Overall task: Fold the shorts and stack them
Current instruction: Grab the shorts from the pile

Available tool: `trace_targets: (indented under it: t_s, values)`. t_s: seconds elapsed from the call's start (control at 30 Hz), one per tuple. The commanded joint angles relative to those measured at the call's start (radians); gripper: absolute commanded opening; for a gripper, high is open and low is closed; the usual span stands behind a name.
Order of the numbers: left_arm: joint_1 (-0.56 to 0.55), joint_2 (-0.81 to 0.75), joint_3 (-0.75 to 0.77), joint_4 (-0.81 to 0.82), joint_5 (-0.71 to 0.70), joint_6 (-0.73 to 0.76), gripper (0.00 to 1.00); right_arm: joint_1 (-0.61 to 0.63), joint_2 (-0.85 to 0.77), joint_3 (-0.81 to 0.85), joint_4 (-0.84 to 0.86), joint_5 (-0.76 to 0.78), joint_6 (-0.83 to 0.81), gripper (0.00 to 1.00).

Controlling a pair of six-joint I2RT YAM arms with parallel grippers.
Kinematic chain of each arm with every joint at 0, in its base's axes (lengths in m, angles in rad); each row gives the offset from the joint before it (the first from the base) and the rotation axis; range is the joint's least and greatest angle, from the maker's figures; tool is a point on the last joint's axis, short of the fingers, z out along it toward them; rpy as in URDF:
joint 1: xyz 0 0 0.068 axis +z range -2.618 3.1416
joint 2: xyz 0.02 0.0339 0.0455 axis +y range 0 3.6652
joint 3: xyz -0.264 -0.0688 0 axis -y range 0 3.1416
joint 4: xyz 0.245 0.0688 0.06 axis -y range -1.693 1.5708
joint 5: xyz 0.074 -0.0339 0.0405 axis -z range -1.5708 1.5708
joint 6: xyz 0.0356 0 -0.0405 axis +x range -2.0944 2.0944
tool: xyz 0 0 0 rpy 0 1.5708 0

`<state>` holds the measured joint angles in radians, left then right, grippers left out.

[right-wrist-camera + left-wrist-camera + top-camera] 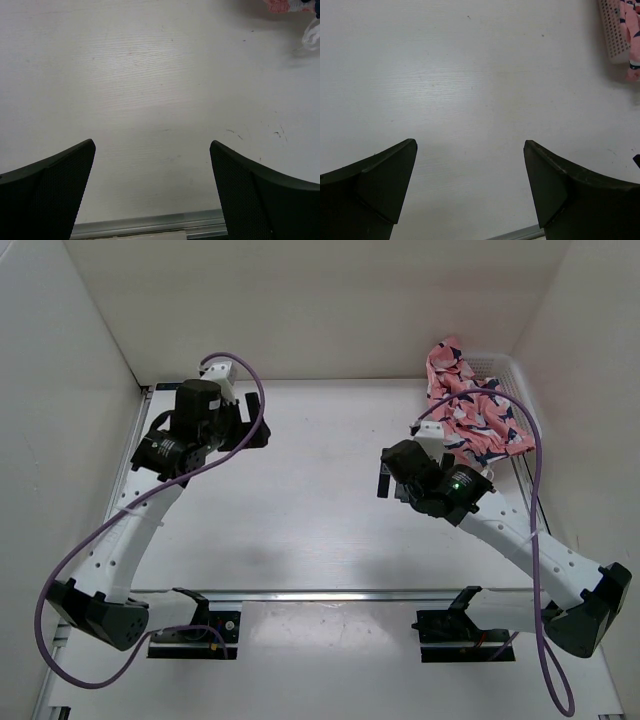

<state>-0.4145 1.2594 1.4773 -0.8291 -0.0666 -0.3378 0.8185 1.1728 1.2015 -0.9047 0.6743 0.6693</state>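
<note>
The salmon-pink shorts (468,405) with navy-and-white shapes lie bunched in and over the white mesh basket (517,377) at the back right. My left gripper (262,420) is open and empty over bare table at the back left, far from the shorts. Its wrist view shows the open gripper (470,165), with the basket (615,30) and a strip of shorts (634,35) at the top right. My right gripper (384,468) is open and empty, just left of the basket. In its wrist view the gripper (152,165) hangs over bare table, with an edge of the shorts (280,5) at the top.
White walls close in the table on the left, back and right. A metal rail (320,594) runs across the near side in front of the arm bases. Purple cables (535,490) loop over both arms.
</note>
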Motion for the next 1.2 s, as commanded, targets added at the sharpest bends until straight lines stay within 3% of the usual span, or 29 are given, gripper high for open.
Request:
trace_targets:
  t_s: [0.0,0.17,0.23,0.4,0.5,0.63,0.87,0.97,1.07,1.1,1.17]
  values:
    - [0.037,-0.037,0.029,0.012,0.028,-0.012,0.99,-0.004,-0.005,0.021,-0.014,0.051,0.029,1.00]
    - [0.037,-0.037,-0.003,0.002,0.040,-0.012,0.99,-0.054,0.013,0.030,0.030,0.064,-0.052,1.00]
    - [0.037,-0.028,-0.014,0.002,0.040,-0.021,0.99,-0.172,0.022,0.040,0.068,0.018,-0.112,1.00]
    - [0.037,-0.005,-0.035,0.002,0.070,-0.041,0.99,-0.536,0.103,0.141,0.198,-0.362,-0.218,0.92]
    - [0.037,0.005,-0.045,0.002,0.070,-0.059,0.99,-0.668,0.250,0.304,0.175,-0.412,-0.230,0.92]
    - [0.037,0.055,-0.042,-0.008,0.038,-0.049,0.99,-0.787,0.533,0.548,0.109,-0.398,-0.240,1.00]
    - [0.046,0.153,0.005,-0.018,-0.013,-0.040,0.99,-0.855,0.984,1.030,-0.036,-0.378,-0.269,1.00]
    - [0.046,0.204,0.018,-0.018,-0.013,-0.040,0.99,-0.877,1.099,1.084,-0.036,-0.369,-0.237,1.00]
    - [0.046,0.236,0.037,-0.027,-0.013,-0.029,0.99,-0.912,1.139,1.093,0.009,-0.419,-0.211,0.73]
    - [0.046,0.248,0.046,-0.027,-0.022,-0.029,0.99,-0.912,1.124,1.084,0.022,-0.432,-0.211,0.47]
    - [0.046,0.258,0.058,-0.027,-0.022,-0.029,0.99,-0.912,1.090,1.057,0.050,-0.432,-0.211,0.12]
